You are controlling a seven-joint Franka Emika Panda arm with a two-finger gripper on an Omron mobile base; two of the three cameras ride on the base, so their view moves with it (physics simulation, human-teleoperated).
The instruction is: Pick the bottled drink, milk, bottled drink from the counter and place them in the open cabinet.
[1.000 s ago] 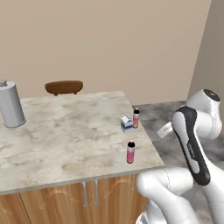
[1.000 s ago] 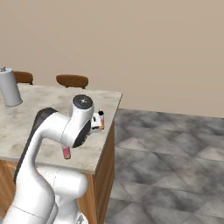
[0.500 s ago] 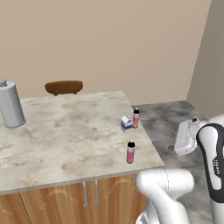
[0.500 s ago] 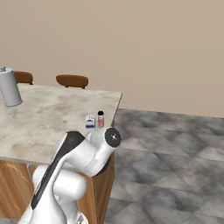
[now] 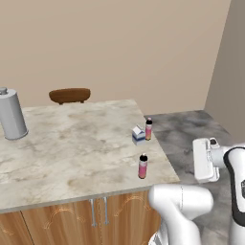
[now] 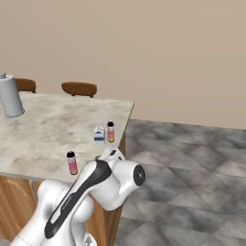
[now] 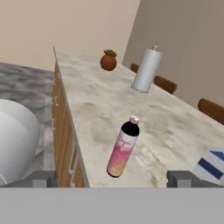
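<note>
counter (image 5: 72,143) serves as the reference landmark; items are listed left to right across it as the left base view shows them. a tall grey canister (image 5: 11,115) stands at the counter's far left, near the back edge. a brown chair back (image 5: 70,95) rises just behind the back edge, left of centre. the milk (image 5: 139,134) sits near the right edge, with one pink-label bottled drink (image 5: 149,128) just beside it on its right. the other pink-label bottled drink (image 5: 142,166) stands upright closer to the front right corner, apart from that pair.

in the hand view, a small potted plant (image 7: 108,60) sits at the counter's distant end, beyond the canister.

gripper (image 7: 113,178) hangs off the counter's right edge, level with the front pink-label bottle. jaws are spread wide and hold nothing; the bottle stands between the two fingertip lines, some way ahead of them.

step in hand, as judged: approach for the first pick. all three items are on the counter, none yet stored. the next move calls for advancing the hand until the fingertips flank the bottle body below the cap, then closing without tipping it.
</note>
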